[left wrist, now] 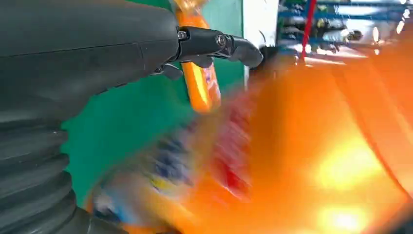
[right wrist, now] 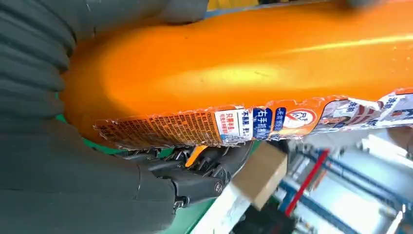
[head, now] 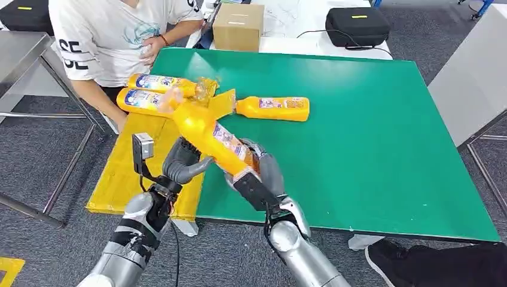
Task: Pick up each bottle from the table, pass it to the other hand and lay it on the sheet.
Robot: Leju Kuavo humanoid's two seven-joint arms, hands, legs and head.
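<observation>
The right robot hand (head: pixel 258 173) grips the orange bottle (head: pixel 209 130) by its base, slanting it toward the open, empty left robot hand (head: pixel 182 162), apparently for the handover.

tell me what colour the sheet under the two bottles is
Yellow sheet, seen best in the head view.

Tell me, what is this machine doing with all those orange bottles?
It is moving bottles from the green table onto a yellow sheet. Right now its right robot hand grips one orange bottle by its base, tilted up over the table's edge, while the left robot hand sits right beside it, apparently for the handover. Two bottles already lie at the sheet's far end, near a person's hand. One more bottle waits on the table.
</observation>
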